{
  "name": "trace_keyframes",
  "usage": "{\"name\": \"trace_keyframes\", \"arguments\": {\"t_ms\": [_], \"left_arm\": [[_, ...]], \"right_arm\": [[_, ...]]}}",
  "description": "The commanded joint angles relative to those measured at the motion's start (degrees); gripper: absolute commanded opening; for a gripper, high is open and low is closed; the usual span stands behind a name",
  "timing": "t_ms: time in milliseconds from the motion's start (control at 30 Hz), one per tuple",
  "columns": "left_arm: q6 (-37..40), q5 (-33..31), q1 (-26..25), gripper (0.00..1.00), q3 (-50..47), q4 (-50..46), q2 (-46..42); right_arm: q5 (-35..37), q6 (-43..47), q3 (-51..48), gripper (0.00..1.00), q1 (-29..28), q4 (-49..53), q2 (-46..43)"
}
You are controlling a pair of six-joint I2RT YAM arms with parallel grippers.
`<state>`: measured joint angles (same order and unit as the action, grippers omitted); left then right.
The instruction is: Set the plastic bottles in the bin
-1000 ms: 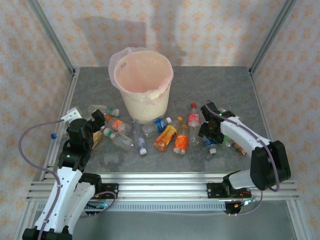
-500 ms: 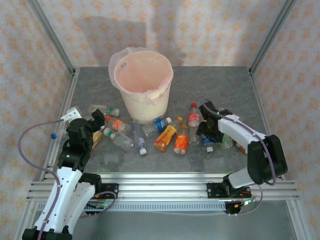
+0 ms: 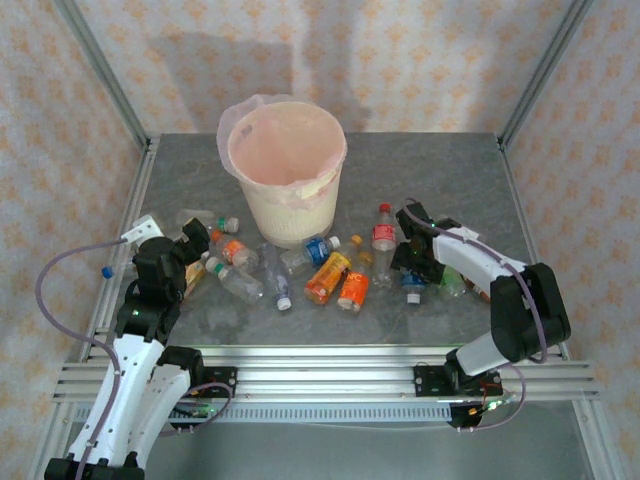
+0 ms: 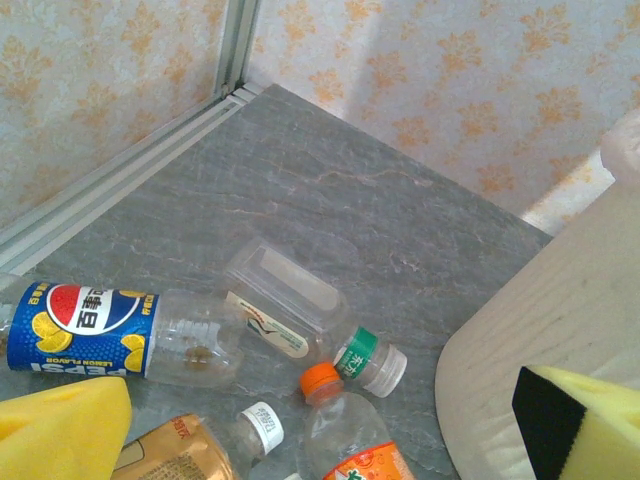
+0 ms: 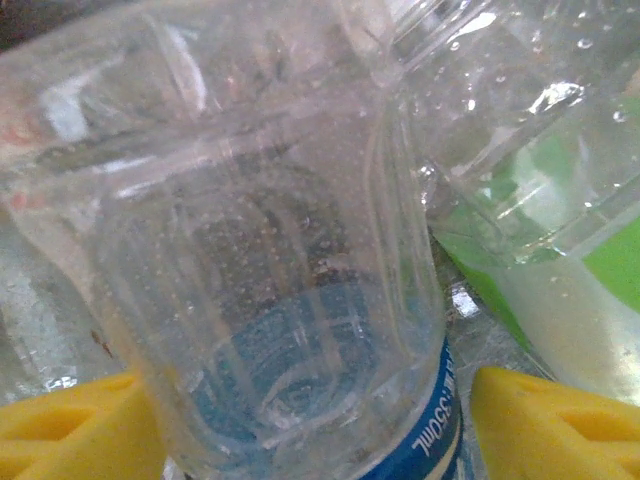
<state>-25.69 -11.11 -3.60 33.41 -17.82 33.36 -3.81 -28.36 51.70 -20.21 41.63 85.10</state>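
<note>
One pair has shifted leftward: right jaws straddle a clear bottle (image 5: 290,300), grip unclear; left jaws stay wide open, empty.

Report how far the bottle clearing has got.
Done: nothing that shows; from above, no bottle is visible inside the bin. In hand: the right gripper straddles a clear blue-labelled bottle, pads either side, grip not confirmed; the left gripper hangs open near the Pepsi bottle. Left: roughly ten plastic bottles lying on the table by the bin.
</note>
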Motion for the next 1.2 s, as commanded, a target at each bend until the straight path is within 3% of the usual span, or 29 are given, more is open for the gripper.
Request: {"name": "trace_keyframes", "arguments": {"t_ms": [0,367,767,933,1167], "left_arm": [[-0.2,-0.6,0.5,1.00,1.7,-1.6,-1.0],[-0.2,0.0,0.5,1.00,1.9,-1.4,-0.8],[-0.7,0.8,0.5,1.00,1.9,-0.8,0.1],[-1.0,0.8,0.5,1.00,1.9,-0.7,0.7],[-1.6,1.2,0.5,1.00,1.8,-0.8,2.4]], "right_arm": [[1.5,0.4,1.2,0.73,0.0,-0.2,0.5],[1.5,1.2,1.9,0.54,0.1,2.5,-3.8],[0.3,2.2,5.7,0.41,-0.3,7.6,-9.8],[-2.2,2.8,12.3,0.36,-0.6,11.0,-12.6],[-6.3,5.1,30.2,0.35,-2.1,12.3,-11.3]]}}
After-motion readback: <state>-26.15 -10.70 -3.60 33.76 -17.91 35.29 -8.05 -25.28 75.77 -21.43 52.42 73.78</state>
